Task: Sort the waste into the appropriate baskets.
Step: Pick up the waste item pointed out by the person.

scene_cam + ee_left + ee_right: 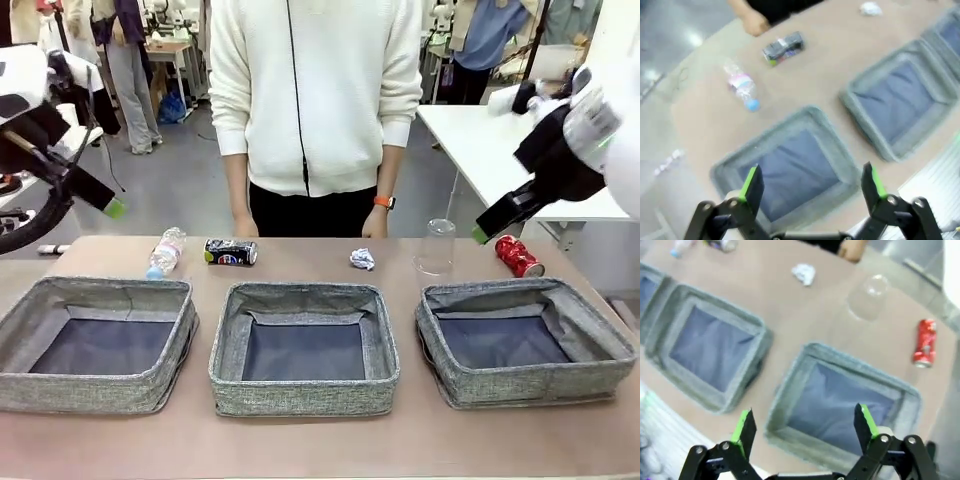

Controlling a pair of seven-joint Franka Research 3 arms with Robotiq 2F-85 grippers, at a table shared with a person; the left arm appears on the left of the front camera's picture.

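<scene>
Plainly left claw (pixel 810 172), right claw (pixel 803 412) wide; baskets (pixel 305 395) woven (soft, square); ball (pixel 362 259) seemingly paper.

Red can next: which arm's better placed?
Right. The right claw, open, hangs close by the red can; the left claw, also open, hangs at the opposite end, above the left basket.

Grey woven baskets (pixel 304 398), red can (pixel 518 256)
</scene>
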